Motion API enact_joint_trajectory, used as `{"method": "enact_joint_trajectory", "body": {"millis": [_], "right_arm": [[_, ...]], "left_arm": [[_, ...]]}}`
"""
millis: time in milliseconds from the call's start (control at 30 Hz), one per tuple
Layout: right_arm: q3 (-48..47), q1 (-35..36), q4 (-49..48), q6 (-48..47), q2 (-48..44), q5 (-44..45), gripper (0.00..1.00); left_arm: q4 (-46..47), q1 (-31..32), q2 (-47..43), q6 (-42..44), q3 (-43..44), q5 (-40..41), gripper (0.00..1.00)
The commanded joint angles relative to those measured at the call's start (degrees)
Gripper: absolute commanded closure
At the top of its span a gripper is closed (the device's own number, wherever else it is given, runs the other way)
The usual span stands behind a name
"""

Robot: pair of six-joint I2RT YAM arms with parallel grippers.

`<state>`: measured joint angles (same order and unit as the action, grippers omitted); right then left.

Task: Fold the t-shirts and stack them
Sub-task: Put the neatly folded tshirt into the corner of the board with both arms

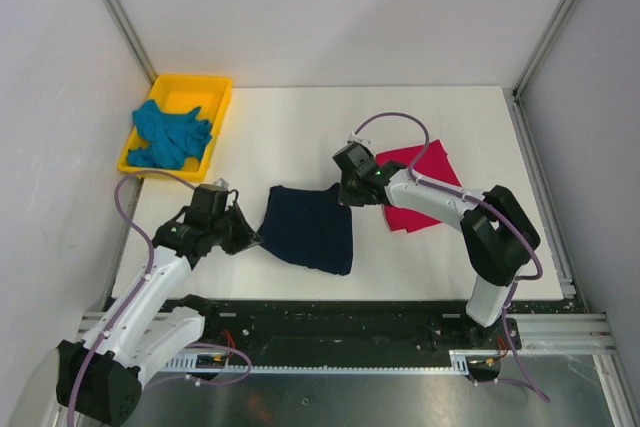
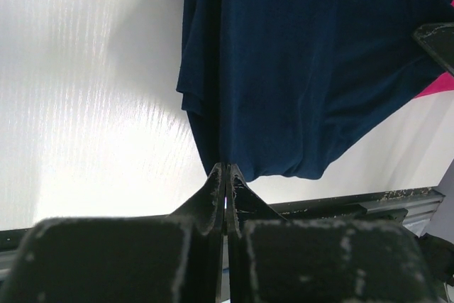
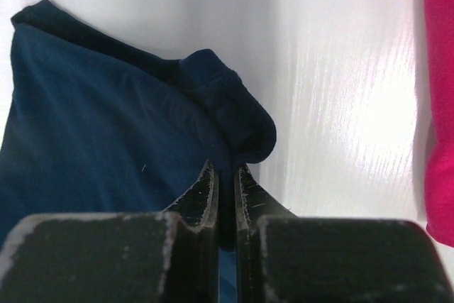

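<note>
The navy shirt lies near centre, soft, light and limp. The left gripper pinches its left edge and the right gripper its far-right corner. Edges and corners likely hold best.

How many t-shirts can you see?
3. The navy t-shirt lies in the middle, the pink t-shirt is just to its right, and the teal t-shirt is bunched in the yellow tray, far left. More could hide under it.

A yellow plastic tray sits at the far left corner of a white table. A black rail runs along the table's near edge, and slanted metal posts rise behind it.
</note>
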<state>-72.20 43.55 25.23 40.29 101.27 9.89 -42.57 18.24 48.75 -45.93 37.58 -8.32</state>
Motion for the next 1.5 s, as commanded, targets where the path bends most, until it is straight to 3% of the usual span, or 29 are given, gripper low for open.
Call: {"method": "enact_joint_trajectory", "body": {"millis": [0,267,767,1167,1467], "right_arm": [[-4.39,1.1,1.3,0.09,-0.6,2.34,1.0],[-10.84,3.29,9.03,2.14,1.22,6.77,1.0],[-14.42,0.27,10.1,-1.72,1.53,6.26,1.0],[-19.36,-5.25,12.48,-7.33,-0.5,6.22,1.0],[-22.12,-14.53,13.09,-12.73,-1.95,3.04,1.0]], "left_arm": [[0.71,0.32,-1.07,1.35,2.18,-0.58,1.0],[0.79,0.38,0.31,1.17,1.35,0.06,1.0],[1.9,1.85,5.51,3.67,6.98,-4.04,1.0],[4.16,8.98,12.56,2.17,15.36,-2.56,1.0],[7.03,17.51,24.58,-1.37,26.41,0.51,1.0]]}}
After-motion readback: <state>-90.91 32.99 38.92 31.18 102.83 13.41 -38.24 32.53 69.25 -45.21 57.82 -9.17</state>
